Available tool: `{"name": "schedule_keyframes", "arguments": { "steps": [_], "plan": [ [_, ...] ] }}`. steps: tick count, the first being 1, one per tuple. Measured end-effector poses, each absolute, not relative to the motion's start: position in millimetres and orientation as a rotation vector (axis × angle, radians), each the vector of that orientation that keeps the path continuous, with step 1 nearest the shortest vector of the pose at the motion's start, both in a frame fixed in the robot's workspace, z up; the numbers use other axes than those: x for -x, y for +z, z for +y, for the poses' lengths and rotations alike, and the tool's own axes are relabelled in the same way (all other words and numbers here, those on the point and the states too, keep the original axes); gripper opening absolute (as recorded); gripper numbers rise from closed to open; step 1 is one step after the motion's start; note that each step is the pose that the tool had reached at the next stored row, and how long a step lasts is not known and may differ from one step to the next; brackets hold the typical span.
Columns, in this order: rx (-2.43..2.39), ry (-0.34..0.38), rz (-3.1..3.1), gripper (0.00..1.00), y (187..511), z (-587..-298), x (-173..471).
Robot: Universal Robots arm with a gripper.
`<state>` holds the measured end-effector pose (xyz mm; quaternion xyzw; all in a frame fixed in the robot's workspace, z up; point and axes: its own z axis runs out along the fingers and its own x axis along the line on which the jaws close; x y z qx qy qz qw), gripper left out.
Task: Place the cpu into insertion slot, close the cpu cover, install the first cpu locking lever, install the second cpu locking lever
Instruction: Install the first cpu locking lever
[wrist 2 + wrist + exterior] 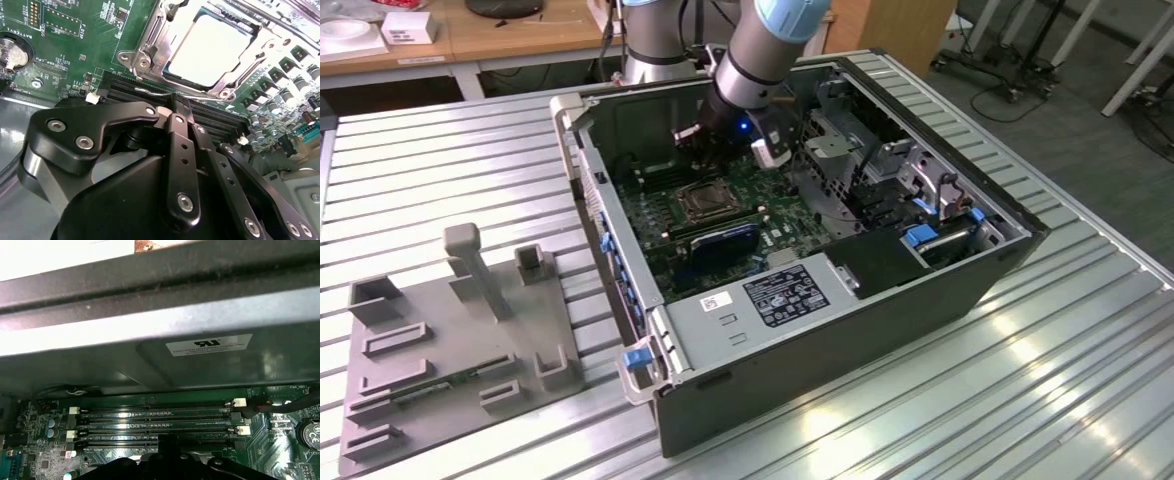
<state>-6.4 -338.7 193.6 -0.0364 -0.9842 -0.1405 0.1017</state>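
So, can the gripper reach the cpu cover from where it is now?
Probably yes. The gripper hangs over the memory slots, just beside the cpu cover, and in the second wrist view nothing stands between them.

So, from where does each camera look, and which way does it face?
Exterior view: off the arm, high outside the open computer case, looking down into it; the arm reaches in.
Second wrist view: on the arm, behind the tool, facing the cpu in the insertion slot.
First wrist view: on the arm, facing the memory slots and case wall; the tool's edge shows.
Both wrist views share the memory slots and coin battery.
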Motion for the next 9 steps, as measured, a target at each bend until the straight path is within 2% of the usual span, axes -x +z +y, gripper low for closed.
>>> {"name": "schedule_keyframes", "arguments": {
  "steps": [9],
  "plan": [
    [0.108,-0.415,-2.906,0.11,191.2,-338.7,6.4]
  ]
}}
